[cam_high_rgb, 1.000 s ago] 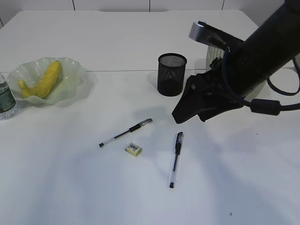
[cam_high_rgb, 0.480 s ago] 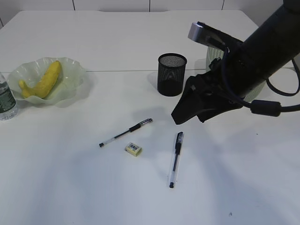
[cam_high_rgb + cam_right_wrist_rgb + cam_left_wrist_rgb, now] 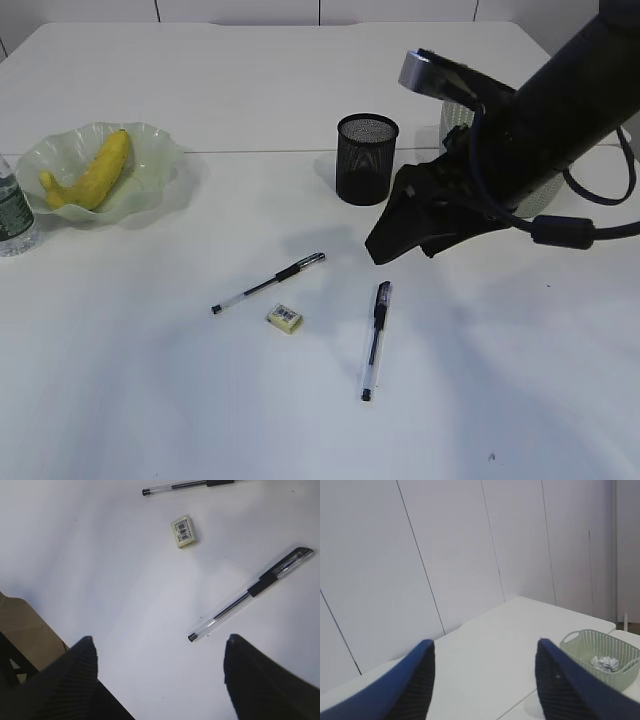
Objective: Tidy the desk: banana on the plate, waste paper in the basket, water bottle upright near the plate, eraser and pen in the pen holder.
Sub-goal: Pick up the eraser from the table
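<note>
The banana (image 3: 95, 172) lies in the pale green plate (image 3: 162, 150) at the desk's (image 3: 150, 400) far left. Beside the plate, at the frame's edge, stands the water bottle (image 3: 12, 215), cut off by the frame. The black mesh pen holder (image 3: 366, 158) stands mid-desk. Two pens (image 3: 268, 283) (image 3: 375, 338) and the eraser (image 3: 285, 318) lie flat in front of it. My right gripper (image 3: 378, 250) hangs open and empty above the right-hand pen (image 3: 252, 592), with the eraser (image 3: 183, 531) further off. My left gripper (image 3: 485, 642) is open and empty, raised. The waste paper (image 3: 604, 663) sits in the basket (image 3: 585, 647).
The right arm hides most of the basket (image 3: 455, 115) to the right of the pen holder. A seam (image 3: 250, 152) runs across the desk. In the right wrist view, the desk's edge and brown floor (image 3: 20, 625) show at the left.
The right arm has crept slightly to the left. Nothing on the desk has moved.
</note>
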`<move>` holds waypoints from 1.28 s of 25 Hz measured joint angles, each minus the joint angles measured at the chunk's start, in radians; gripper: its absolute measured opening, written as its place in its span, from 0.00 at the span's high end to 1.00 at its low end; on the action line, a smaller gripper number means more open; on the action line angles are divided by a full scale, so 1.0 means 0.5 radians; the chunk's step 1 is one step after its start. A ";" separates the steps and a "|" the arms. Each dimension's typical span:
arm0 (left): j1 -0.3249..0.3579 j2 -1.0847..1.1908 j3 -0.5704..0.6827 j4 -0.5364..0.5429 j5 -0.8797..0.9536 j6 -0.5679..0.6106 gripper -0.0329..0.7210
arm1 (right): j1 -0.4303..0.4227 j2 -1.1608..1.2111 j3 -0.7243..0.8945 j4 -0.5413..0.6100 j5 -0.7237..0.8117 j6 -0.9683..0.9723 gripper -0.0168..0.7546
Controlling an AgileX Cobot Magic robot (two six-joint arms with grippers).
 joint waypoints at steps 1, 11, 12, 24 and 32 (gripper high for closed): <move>0.000 0.000 0.000 0.000 -0.003 -0.003 0.37 | 0.000 0.019 0.000 -0.002 -0.005 0.000 0.22; 0.000 0.000 0.000 0.002 -0.008 -0.083 0.37 | 0.228 0.315 -0.085 -0.126 -0.017 -0.053 0.22; 0.000 0.000 0.000 0.002 -0.008 -0.092 0.37 | 0.266 0.348 -0.125 -0.193 -0.017 -0.053 0.22; 0.000 0.000 0.000 0.007 0.048 -0.117 0.37 | 0.481 0.701 -0.694 -0.655 0.038 -0.037 0.22; 0.000 0.000 0.000 0.007 0.079 -0.122 0.37 | 0.481 0.847 -0.895 -0.663 0.028 0.156 0.22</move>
